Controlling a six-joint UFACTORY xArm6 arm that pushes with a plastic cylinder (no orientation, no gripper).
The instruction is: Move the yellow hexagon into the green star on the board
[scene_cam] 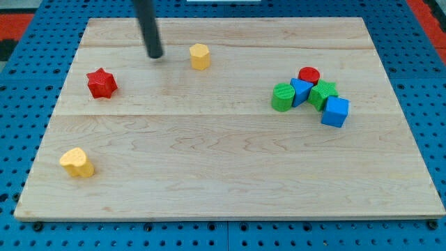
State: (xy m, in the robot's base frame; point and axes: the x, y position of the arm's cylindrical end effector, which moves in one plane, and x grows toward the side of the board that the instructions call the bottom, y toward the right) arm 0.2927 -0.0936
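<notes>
My tip (155, 55) rests on the board (223, 174) — a bare rod, nothing clamped. The yellow hexagon (200, 56) sits just to its right in the view, not touching. The green star (324, 93) lies far right — in a cluster with red, blue and green blocks.

single raised view, angled down, whole board (230, 202) framed

No legible text, labels, or numbers anywhere in view.
</notes>
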